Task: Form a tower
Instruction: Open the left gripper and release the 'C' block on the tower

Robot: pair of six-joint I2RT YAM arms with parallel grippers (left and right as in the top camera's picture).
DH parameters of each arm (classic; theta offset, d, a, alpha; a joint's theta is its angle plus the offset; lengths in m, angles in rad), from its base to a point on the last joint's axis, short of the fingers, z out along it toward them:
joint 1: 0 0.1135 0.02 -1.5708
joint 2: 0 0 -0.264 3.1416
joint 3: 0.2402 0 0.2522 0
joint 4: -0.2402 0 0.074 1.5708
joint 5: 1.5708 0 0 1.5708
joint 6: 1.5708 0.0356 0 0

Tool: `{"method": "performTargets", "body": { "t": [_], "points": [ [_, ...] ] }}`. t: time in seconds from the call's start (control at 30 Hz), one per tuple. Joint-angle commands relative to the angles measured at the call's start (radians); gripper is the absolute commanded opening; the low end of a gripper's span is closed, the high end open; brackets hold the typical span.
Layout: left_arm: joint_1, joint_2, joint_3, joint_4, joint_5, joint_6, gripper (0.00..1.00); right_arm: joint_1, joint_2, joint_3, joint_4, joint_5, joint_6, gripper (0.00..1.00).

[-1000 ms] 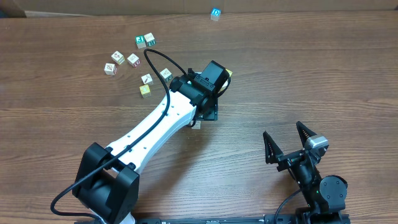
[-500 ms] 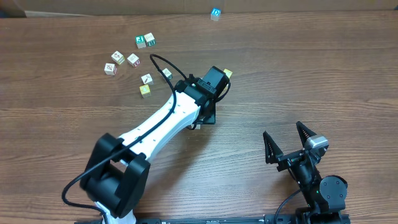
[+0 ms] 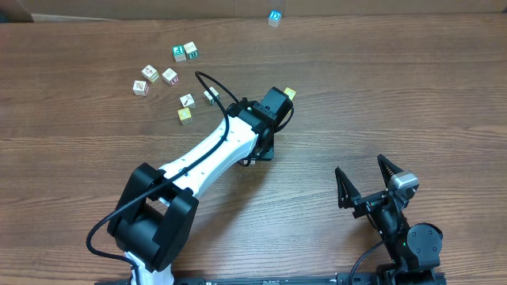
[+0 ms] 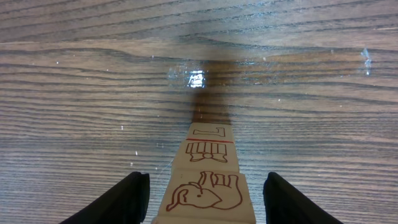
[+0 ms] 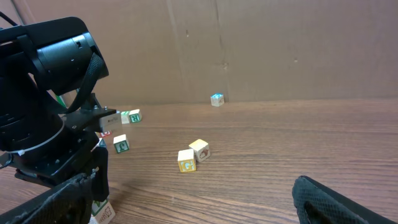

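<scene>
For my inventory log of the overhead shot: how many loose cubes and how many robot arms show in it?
Loose cubes: 10
Robot arms: 2
Total: 12

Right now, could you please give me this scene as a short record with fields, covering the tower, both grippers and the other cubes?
tower: narrow stack of red-marked cubes, elephant drawing and letter L showing
left gripper: open, one jaw each side of the tower, a gap on both sides
right gripper: open, empty, far from the tower
loose cubes: cluster at the far left
blue-marked cube: alone near the far edge
table: wood grain
</scene>
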Motion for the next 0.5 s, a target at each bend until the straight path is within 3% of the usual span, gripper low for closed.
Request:
{"method": "performTargets", "body": {
  "t": [0.0,0.47],
  "points": [
    [-0.006,0.008,-0.003,0.002,0.001,-0.006,0.56,-0.005,-0.009,-0.01,0.005,-0.001,0.002,1.0],
    [-0.006,0.008,-0.003,0.004,0.001,-0.029,0.49,-0.005,-0.009,-0.01,0.005,-0.001,0.002,1.0]
  ]
}}
